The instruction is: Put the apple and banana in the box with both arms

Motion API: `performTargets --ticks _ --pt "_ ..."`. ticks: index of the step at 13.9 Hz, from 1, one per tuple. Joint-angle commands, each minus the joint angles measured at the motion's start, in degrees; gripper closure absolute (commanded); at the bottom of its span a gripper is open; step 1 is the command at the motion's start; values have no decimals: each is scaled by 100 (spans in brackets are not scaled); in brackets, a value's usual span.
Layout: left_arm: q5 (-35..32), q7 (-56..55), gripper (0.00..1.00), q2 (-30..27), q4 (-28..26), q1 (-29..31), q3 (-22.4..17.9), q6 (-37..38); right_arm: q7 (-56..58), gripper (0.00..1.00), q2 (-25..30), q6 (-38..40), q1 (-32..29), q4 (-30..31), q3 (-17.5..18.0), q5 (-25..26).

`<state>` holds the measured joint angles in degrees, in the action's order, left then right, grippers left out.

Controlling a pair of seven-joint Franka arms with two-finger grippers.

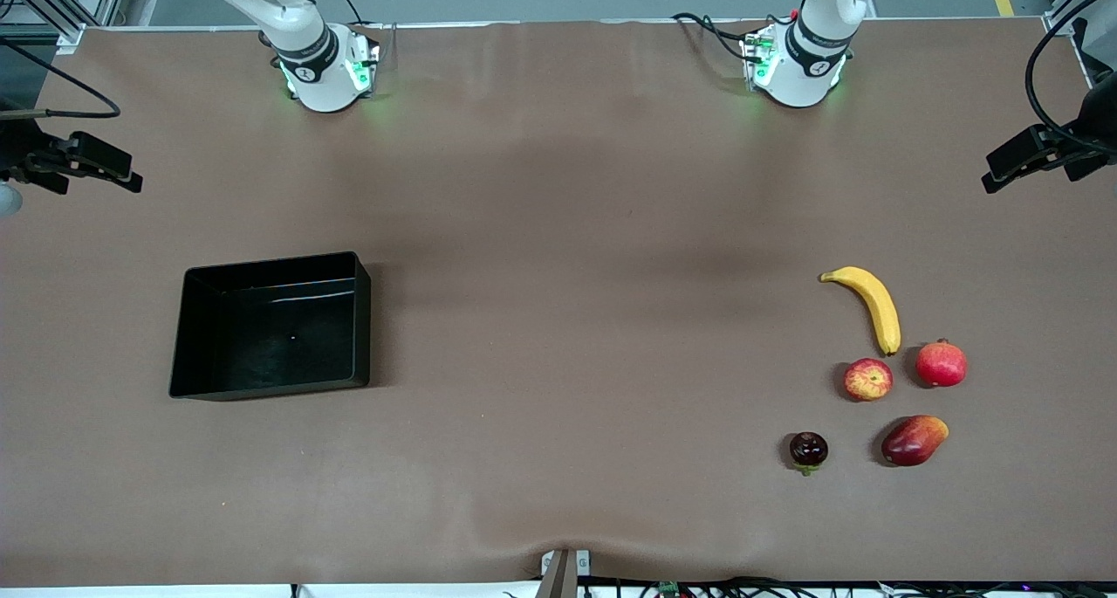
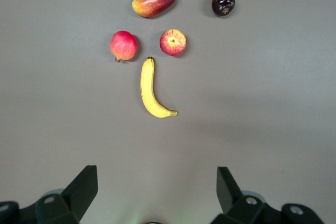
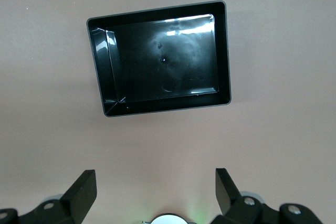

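The yellow banana (image 1: 868, 305) lies toward the left arm's end of the table, and the red-and-yellow apple (image 1: 868, 379) lies just nearer the front camera than it. Both show in the left wrist view, the banana (image 2: 151, 89) and the apple (image 2: 172, 42). The black box (image 1: 272, 325) stands empty toward the right arm's end; it shows in the right wrist view (image 3: 160, 59). My left gripper (image 2: 156, 190) is open and empty, high over bare table. My right gripper (image 3: 156, 190) is open and empty, high over bare table short of the box. Both grippers show in the front view.
A plain red round fruit (image 1: 941, 363), an oblong red-orange mango (image 1: 913, 440) and a small dark fruit (image 1: 808, 450) lie around the apple. My grippers hang at both table ends. Both arm bases (image 1: 323, 65) stand at the table's edge farthest from the front camera.
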<state>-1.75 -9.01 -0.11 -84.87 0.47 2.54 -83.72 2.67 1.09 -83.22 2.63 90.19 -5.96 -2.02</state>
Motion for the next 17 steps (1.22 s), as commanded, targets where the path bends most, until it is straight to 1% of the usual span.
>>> performTargets --ticks 1,6,10,11,17 --pt "-1 23 0 -77 -38 -3 1 -4 -82 0 -83 34 -35 -220 7 8" --pt "8 -13 0 -7 -12 -3 9 -4 -82 0 -118 34 -79 -256 7 17" --pt "-89 -66 0 63 -239 23 18 -56 -73 0 -118 43 -88 -300 7 26" --pt "-89 -65 0 90 -362 84 9 -205 -73 0 -118 43 -88 -300 -1 26" --pt "-89 -92 0 90 -1644 234 1 -1698 -65 0 -127 60 -53 -361 7 8"
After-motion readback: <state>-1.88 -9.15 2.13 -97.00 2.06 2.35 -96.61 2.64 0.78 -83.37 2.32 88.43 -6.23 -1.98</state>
